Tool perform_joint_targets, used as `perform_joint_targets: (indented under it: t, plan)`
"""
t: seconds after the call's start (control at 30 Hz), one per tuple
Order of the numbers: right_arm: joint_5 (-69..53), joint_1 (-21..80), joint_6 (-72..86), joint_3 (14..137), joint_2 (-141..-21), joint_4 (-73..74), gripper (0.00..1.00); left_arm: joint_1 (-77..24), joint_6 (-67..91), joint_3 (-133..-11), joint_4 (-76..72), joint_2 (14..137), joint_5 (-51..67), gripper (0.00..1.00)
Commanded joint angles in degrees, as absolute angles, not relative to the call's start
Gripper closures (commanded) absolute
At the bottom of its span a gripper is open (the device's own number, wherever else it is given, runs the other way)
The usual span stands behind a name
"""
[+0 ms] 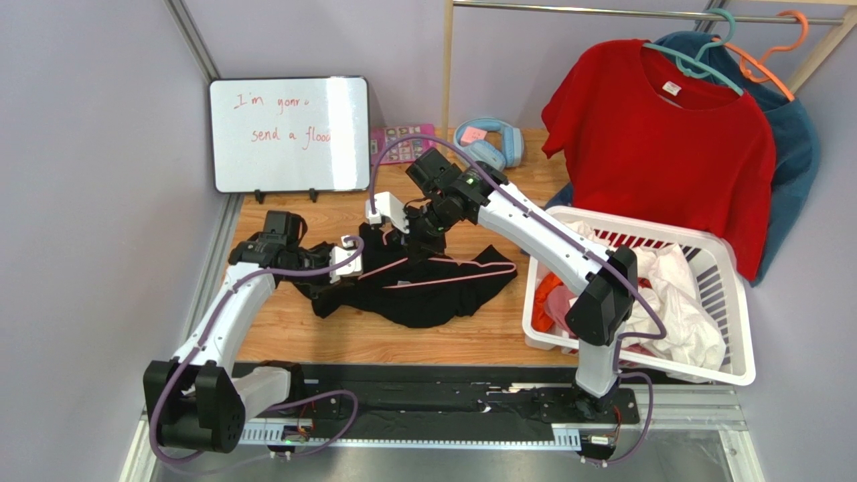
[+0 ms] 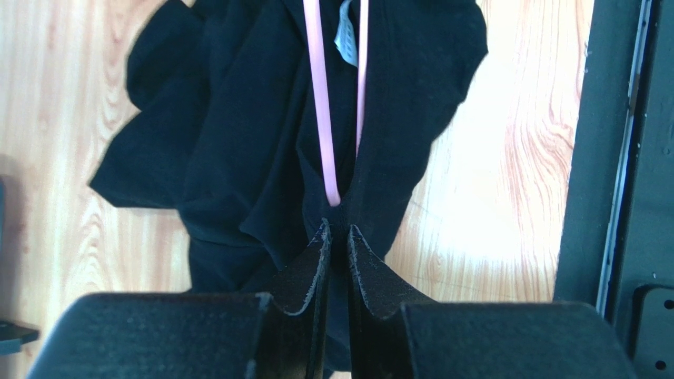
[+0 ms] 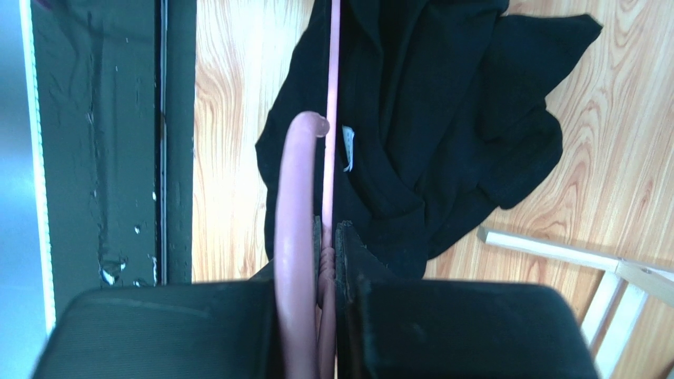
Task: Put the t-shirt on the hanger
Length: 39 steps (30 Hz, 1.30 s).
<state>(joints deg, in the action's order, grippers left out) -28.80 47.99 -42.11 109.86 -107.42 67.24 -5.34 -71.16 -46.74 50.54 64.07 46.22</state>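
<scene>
The black t-shirt (image 1: 433,296) lies crumpled on the wooden table, with the pink wire hanger (image 1: 387,268) partly inside it. My left gripper (image 1: 347,249) is at the shirt's left edge. In the left wrist view it (image 2: 338,229) is shut on a fold of the black fabric (image 2: 237,118), just below one rounded end of the hanger (image 2: 316,95) and the white neck label (image 2: 346,31). My right gripper (image 1: 414,233) is at the shirt's far edge. In the right wrist view it (image 3: 330,237) is shut on the hanger's twisted neck, with the hook (image 3: 297,205) beside the fingers and the shirt (image 3: 443,95) beyond.
A white laundry basket (image 1: 739,301) full of clothes stands at the right. A red t-shirt (image 1: 654,131) on a teal hanger and a teal-blue shirt (image 1: 795,131) on an orange hanger hang at the back right. A whiteboard (image 1: 290,134) and headphones (image 1: 490,141) are at the back.
</scene>
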Motion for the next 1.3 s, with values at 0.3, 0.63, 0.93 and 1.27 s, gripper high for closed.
perform_joint_targets:
  t: [0.3,0.63,0.93,1.27]
  plan:
    - [-42.5,48.6,-30.6,111.5,-110.8,52.7,1.0,-6.3,-68.6,-51.0,50.5,61.3,54.1,0.91]
    - [-44.6,48.3,-29.9,106.3,-110.6,49.8,1.0,-6.4,-66.7,-50.8,49.7,59.2,55.3,0.96]
    - [-47.6,48.3,-23.7,104.4,-111.7,42.9,1.0,-6.5,-64.5,-50.9,48.1,59.7,55.7,0.96]
    - [-54.6,48.1,-16.6,102.7,-111.7,34.2,1.0,-6.4,-64.3,-50.4,47.6,59.7,54.5,0.85]
